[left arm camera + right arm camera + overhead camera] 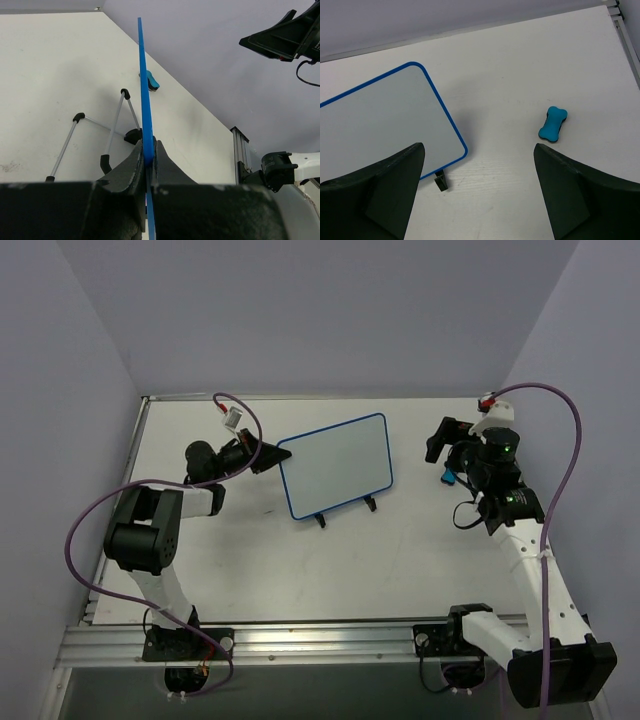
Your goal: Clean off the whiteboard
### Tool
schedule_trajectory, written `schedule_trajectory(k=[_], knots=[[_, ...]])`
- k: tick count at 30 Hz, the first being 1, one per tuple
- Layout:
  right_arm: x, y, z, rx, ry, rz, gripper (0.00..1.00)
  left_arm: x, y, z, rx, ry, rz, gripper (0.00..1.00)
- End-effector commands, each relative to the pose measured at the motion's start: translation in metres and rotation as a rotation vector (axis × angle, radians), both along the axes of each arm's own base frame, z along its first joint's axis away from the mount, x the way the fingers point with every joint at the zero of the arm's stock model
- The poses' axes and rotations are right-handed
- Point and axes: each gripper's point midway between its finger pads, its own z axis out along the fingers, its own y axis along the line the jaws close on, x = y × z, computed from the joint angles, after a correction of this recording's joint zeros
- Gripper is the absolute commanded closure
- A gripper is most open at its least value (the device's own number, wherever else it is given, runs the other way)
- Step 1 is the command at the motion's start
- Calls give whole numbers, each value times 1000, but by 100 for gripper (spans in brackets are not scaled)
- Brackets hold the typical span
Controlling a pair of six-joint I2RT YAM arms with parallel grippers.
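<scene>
The whiteboard (335, 465) stands tilted on two black feet at mid table, white with a thin blue rim. Its face shows no writing. My left gripper (272, 456) is shut on the board's left edge. In the left wrist view the blue rim (145, 90) runs edge-on between the closed fingers of the left gripper (148, 156). My right gripper (443, 445) is open and empty, held above the table to the right of the board. In the right wrist view the board (380, 120) lies left of the right gripper (480, 192).
A small blue bone-shaped eraser (553, 123) lies on the table right of the board, under my right gripper; it also shows in the top view (451, 477) and the left wrist view (152, 80). Grey walls close in on three sides. A metal rail (330, 640) runs along the near edge.
</scene>
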Motion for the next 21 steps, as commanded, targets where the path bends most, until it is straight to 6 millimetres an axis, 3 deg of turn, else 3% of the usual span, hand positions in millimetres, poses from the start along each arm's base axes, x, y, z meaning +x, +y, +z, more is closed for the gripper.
schedule_trajectory(k=[1,21], knots=[[-1,3,27,-12,-68,15,14,-6,8,73,-57,-436,9,98],[1,13,30,-13,-82,52,13,4,10,39,-13,-417,54,98]])
